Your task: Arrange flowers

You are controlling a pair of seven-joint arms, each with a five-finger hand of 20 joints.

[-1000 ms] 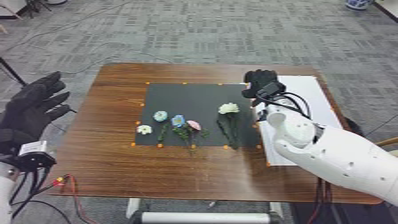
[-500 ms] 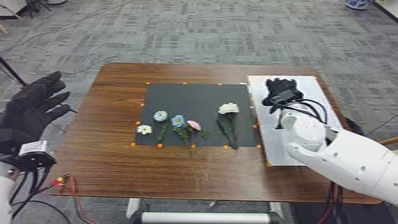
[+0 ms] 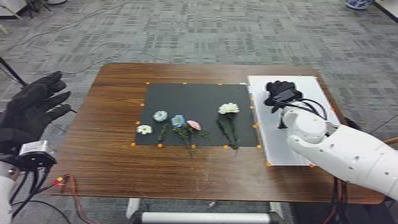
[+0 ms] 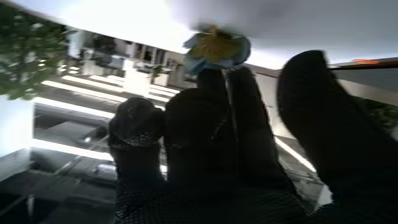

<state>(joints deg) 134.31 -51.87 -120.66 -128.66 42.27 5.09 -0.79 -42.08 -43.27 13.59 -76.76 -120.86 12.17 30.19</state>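
The left hand (image 3: 34, 102) is spread, beyond the table's (image 3: 107, 170) left edge, above red and black cables (image 3: 71, 192). On the black mat (image 3: 182, 95), a small white bloom (image 3: 144, 129) lies nearest that edge. Beside it, the pale blue bloom (image 3: 160, 116) points away from the robot, stem running back toward it. The blue bloom (image 3: 179, 120) and the pink bloom (image 3: 194, 124) do likewise, their greenery mingled. The big white bloom (image 3: 228, 108) heads away too, its long stem reaching the mat's near edge. Orange markers (image 3: 161, 146) ring the mat. Over the white board (image 3: 289, 155), the right hand (image 3: 282, 90) and its arm block part of the surface; its fingers are curled in toward the thumb. A light blue flower (image 4: 216, 49) shows at the fingertips; its stem's direction I cannot tell.
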